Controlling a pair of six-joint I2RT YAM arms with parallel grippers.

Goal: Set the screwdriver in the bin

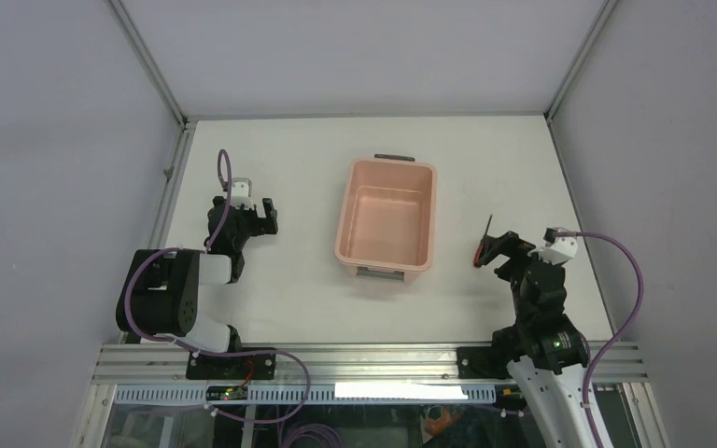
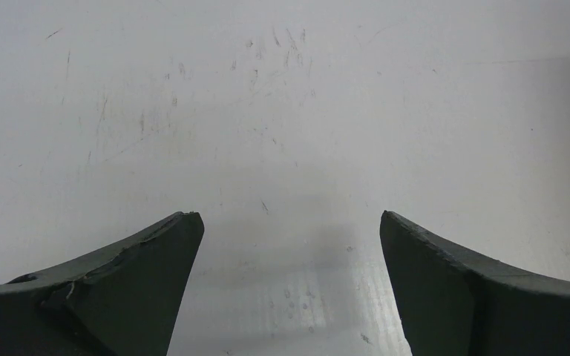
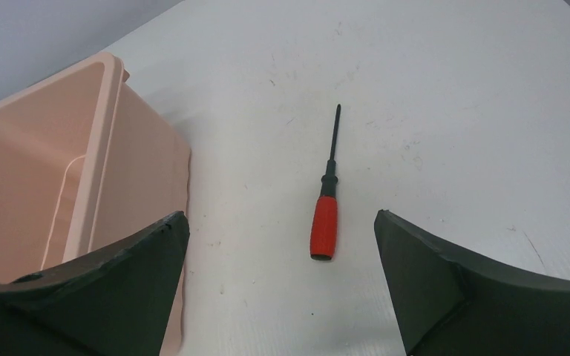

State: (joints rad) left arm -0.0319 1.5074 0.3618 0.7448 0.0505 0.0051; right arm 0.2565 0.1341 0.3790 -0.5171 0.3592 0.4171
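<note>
The screwdriver [image 3: 325, 222], red-handled with a thin black shaft, lies flat on the white table, its shaft pointing away from my right gripper [image 3: 280, 216]. That gripper is open and hovers just behind the handle without touching it. From above, the screwdriver [image 1: 482, 245] shows only partly beside the right gripper [image 1: 502, 246], to the right of the bin. The salmon-pink bin [image 1: 387, 219] stands empty at the table's middle; its wall [image 3: 37, 170] fills the left of the right wrist view. My left gripper [image 1: 266, 217] is open over bare table, left of the bin, with nothing between its fingers [image 2: 156, 252].
The white table [image 1: 317, 308] is fenced by grey walls and aluminium posts at the back corners [image 1: 183, 121]. A metal rail [image 1: 364, 359] carrying both arm bases runs along the near edge. Purple cables loop off each arm.
</note>
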